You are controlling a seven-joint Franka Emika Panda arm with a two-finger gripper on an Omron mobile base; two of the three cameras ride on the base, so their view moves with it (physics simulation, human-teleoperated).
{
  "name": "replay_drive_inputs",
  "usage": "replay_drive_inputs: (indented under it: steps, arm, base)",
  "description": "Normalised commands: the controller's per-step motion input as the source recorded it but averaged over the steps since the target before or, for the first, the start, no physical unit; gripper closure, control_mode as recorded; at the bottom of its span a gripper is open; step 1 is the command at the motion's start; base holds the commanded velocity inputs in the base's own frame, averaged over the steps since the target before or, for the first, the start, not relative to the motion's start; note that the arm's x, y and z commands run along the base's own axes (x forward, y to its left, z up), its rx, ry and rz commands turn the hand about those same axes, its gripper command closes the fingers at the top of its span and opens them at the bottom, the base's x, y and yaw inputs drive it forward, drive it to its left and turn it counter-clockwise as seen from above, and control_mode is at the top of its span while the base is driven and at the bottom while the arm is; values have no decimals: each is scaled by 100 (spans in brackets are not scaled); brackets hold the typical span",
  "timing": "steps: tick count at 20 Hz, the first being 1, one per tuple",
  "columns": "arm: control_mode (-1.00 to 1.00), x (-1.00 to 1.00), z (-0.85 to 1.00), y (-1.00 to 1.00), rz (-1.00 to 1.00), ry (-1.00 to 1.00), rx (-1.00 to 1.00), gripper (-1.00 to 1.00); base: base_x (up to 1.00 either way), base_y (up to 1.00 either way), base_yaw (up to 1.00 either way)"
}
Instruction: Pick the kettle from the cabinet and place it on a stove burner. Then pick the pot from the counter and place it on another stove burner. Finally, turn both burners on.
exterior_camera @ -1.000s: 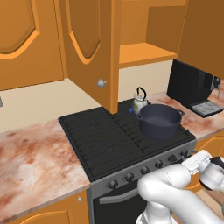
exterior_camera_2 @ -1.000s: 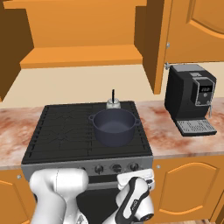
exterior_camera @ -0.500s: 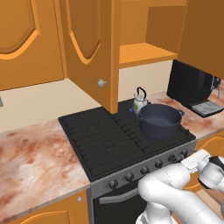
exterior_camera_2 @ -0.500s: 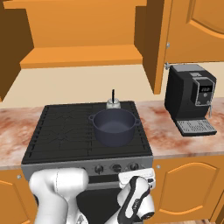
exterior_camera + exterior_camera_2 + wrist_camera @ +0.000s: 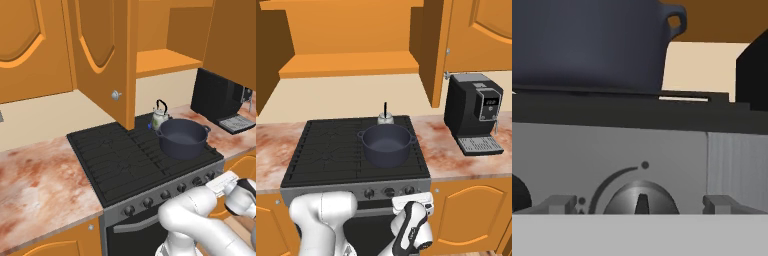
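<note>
A: Status? Where are the kettle (image 5: 160, 116) and pot (image 5: 183, 138)?

B: Both on the stove. Pot sits on the right near burner (image 5: 387, 161), kettle just behind it at the far edge. Placing looks done; knobs are what's left.

A: Gripper (image 5: 641, 204)?

B: Low at the range front, jaws spread wide, nothing held. Hand view puts the fingers (image 5: 558, 203) either side of a round knob (image 5: 641, 199), not touching yet.

A: How will the knob handle?

B: Rigid, small, smooth-looking metal dome with a raised centre rib. I'd guess slippery on the round edge. Best to close squarely across the knob body, centred, then rotate the wrist. An off-centre grip would likely slip.

A: Risks?

B: Which burner this knob drives can't be read from here. Pot looks heavy and stable; the kettle is light, keep clear.
</note>
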Motion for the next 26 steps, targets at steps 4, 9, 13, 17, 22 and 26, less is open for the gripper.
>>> replay_drive_inputs:
  steps: [4,9,13,17,22,26]
  arm:
    - [-100,9,-9,-1,0,0,2,-100]
    - [-100,14,-14,0,0,0,0,-100]
    - [-100,7,-12,0,1,0,1,-100]
    - [-100,15,-13,0,2,0,0,100]
    - [-100,13,-9,0,2,0,0,100]
    - [-100,4,-2,0,3,0,0,100]
  base:
    - [0,0,0]
    - [0,0,0]
    - [0,0,0]
    - [0,0,0]
    - [0,0,0]
    - [0,0,0]
